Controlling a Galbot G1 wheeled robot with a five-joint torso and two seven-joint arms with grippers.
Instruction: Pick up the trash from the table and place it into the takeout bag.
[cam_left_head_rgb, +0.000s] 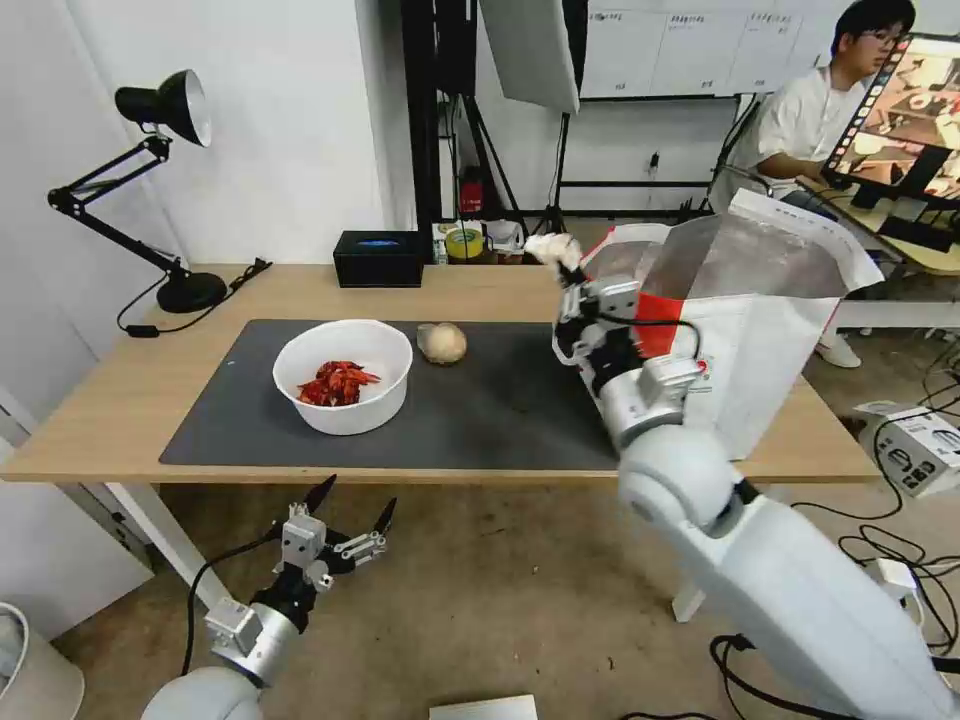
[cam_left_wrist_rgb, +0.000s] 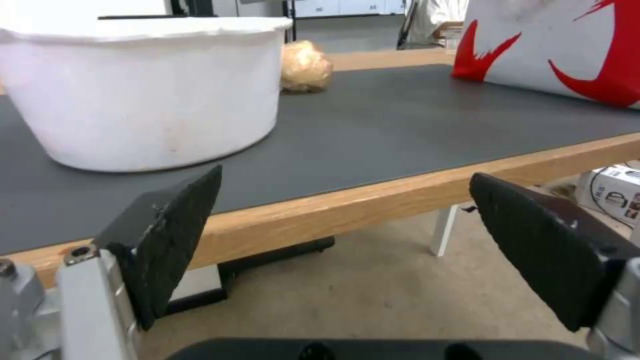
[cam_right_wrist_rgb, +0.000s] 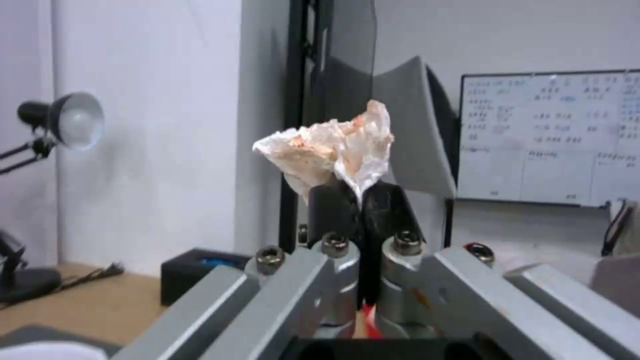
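From my head, my right gripper (cam_left_head_rgb: 567, 268) holds the tissue (cam_left_head_rgb: 552, 247) raised beside the bag (cam_left_head_rgb: 760, 330), whose inside my arm partly hides. My left gripper (cam_left_wrist_rgb: 347, 220), jaws wide and empty, is in front of the table (cam_left_wrist_rgb: 373, 200) edge, near the bowl (cam_left_wrist_rgb: 143, 90). On my right wrist, jaws pinch the tissue's lower edge.

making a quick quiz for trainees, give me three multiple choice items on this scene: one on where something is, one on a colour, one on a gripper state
1. Where is the beige lump?
A. inside the bowl
B. on the grey mat beside the bowl
C. on the floor

2. What colour are the shells in the bowl?
A. red
B. green
C. blue

3. What state is the right gripper in?
A. open and empty
B. shut on the bowl
C. shut on the tissue

Answers: 1 B, the lump lies on the mat apart from the bowl. 2 A, the shells are red. 3 C, the right wrist view shows the fingers pinching the tissue.
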